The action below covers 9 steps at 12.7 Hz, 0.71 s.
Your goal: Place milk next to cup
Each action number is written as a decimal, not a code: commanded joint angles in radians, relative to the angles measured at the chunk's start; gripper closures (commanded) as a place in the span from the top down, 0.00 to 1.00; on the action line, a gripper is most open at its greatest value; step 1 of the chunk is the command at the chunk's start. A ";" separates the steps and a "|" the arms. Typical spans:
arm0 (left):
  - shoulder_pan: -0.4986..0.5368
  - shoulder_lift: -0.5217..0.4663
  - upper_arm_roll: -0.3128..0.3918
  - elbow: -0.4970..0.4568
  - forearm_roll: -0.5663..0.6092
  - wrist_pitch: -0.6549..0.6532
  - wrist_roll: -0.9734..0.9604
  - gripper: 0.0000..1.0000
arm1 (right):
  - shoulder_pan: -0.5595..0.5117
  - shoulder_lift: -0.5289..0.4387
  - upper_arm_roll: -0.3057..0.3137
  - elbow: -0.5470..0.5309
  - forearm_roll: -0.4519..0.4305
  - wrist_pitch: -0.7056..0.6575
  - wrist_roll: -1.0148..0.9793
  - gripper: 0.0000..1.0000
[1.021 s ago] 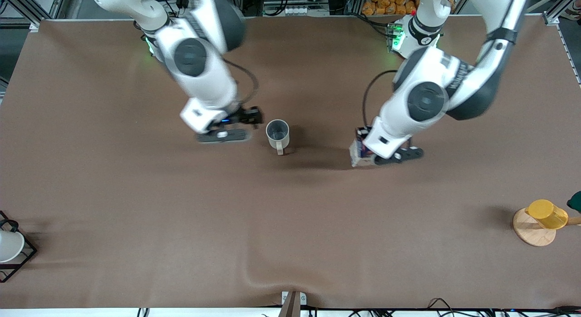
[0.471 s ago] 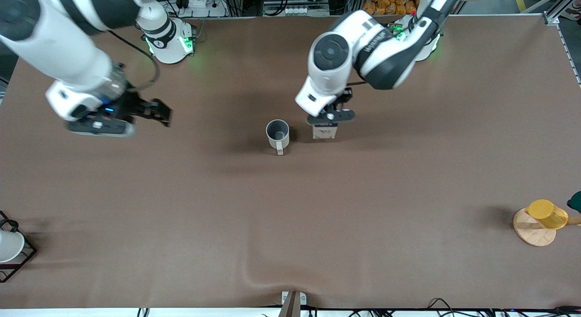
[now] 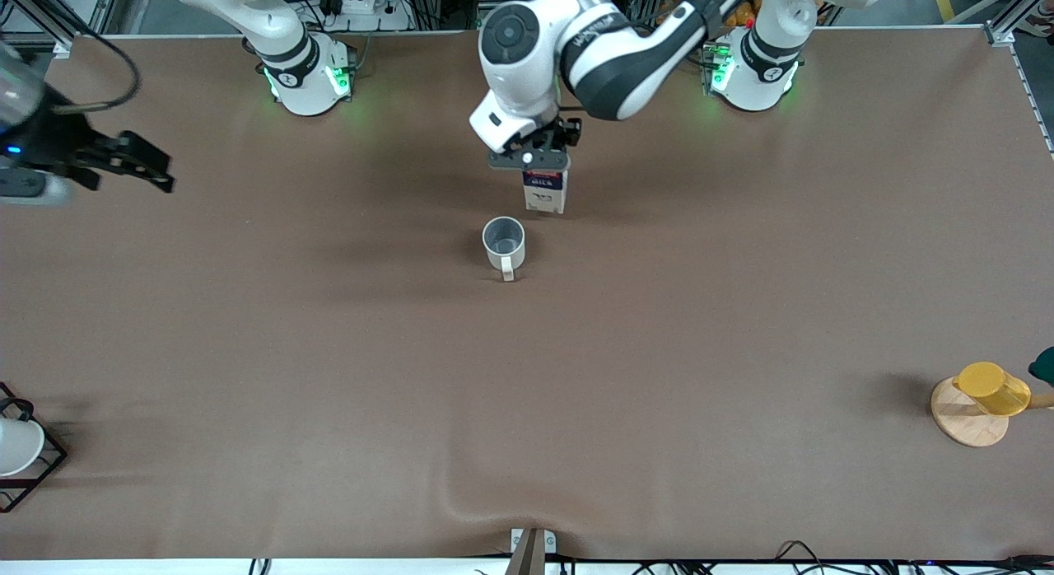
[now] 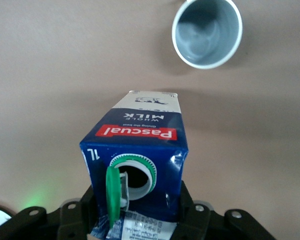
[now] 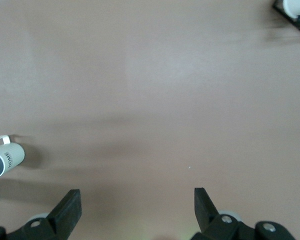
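The milk [image 3: 544,192] is a dark blue carton with a red band, held upright in my left gripper [image 3: 531,159], which is shut on its top. It is right beside the cup [image 3: 503,241], with a small gap between them; I cannot tell if its base touches the table. In the left wrist view the milk [image 4: 135,145] sits between the jaws of my left gripper [image 4: 135,212], its green cap [image 4: 111,195] flipped open, with the cup [image 4: 206,32] close by. My right gripper [image 3: 148,167] is open and empty over the right arm's end of the table. The right wrist view shows that gripper [image 5: 136,202] wide open and the cup [image 5: 5,157] far off.
A yellow cup [image 3: 992,388] on a wooden disc [image 3: 963,423] stands at the left arm's end, near the front camera. A white cup [image 3: 16,445] in a black wire rack [image 3: 51,464] stands at the right arm's end. The brown cloth has a ridge [image 3: 461,505] near the front edge.
My left gripper carried the milk from the left arm's side to just beside the cup. My right gripper swung away from the cup toward the right arm's end of the table.
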State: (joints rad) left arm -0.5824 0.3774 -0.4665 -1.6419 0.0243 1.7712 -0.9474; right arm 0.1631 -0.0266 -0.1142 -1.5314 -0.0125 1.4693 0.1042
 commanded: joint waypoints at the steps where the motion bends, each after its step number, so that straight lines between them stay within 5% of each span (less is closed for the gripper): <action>1: -0.042 0.079 0.009 0.078 -0.017 0.000 -0.075 0.62 | -0.023 0.011 0.011 0.043 -0.001 -0.018 -0.009 1.00; 9: -0.088 0.173 0.014 0.142 -0.003 0.085 -0.171 0.62 | -0.039 0.019 0.014 0.094 0.037 -0.021 -0.001 1.00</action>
State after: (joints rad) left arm -0.6407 0.5353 -0.4639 -1.5266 0.0243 1.8537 -1.0957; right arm 0.1430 -0.0212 -0.1135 -1.4700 0.0055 1.4678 0.1020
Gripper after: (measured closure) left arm 0.379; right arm 0.000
